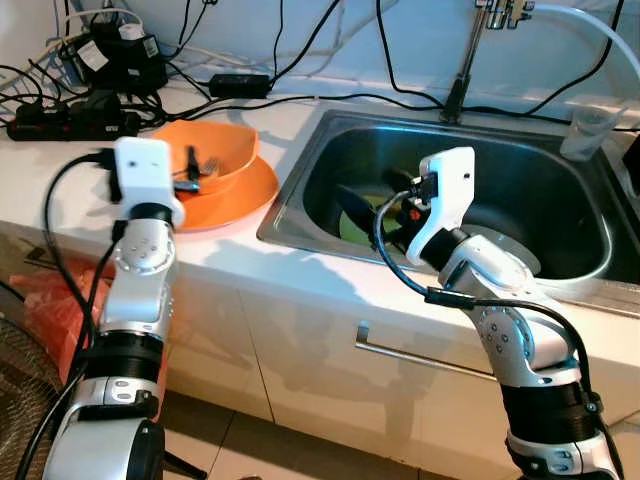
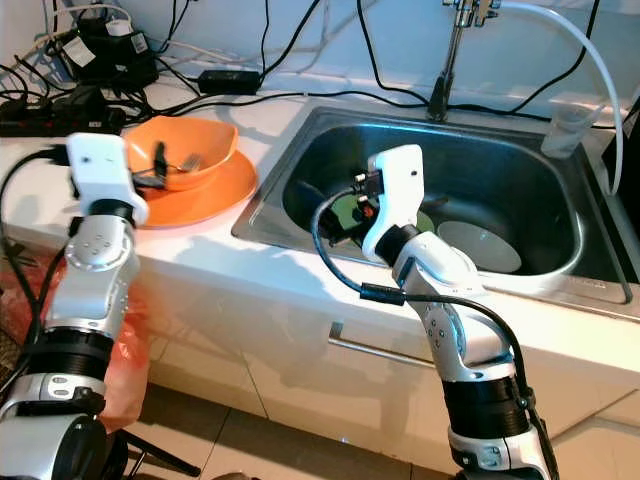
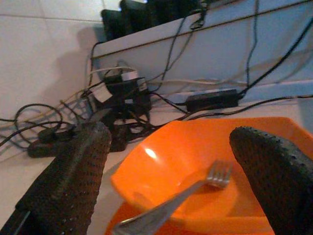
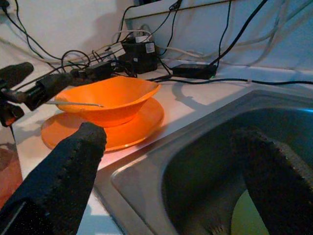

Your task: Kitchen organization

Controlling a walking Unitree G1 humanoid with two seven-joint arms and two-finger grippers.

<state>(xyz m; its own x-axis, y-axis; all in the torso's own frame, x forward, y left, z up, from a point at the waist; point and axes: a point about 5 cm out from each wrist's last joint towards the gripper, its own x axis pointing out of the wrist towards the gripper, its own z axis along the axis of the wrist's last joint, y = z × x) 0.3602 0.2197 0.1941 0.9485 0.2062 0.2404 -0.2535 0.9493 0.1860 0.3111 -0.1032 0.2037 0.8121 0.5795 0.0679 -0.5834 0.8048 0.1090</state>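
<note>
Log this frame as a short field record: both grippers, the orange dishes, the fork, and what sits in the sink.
left gripper: open, at the orange bowl's rim, holding nothing
right gripper: open, over the sink's left part, holding nothing
orange bowl: stacked on orange plate, on counter left of sink
fork: lying in the bowl, handle toward left gripper
sink: holds a green dish and a white dish

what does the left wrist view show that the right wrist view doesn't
The left wrist view alone shows the tines of the silver metal fork up close, lying inside the bowl between the open left gripper.

The right wrist view alone shows the stainless steel sink, with the open right gripper over its edge.

Both share the orange plastic bowl on the orange round plate and the black power adapter among the cables.
</note>
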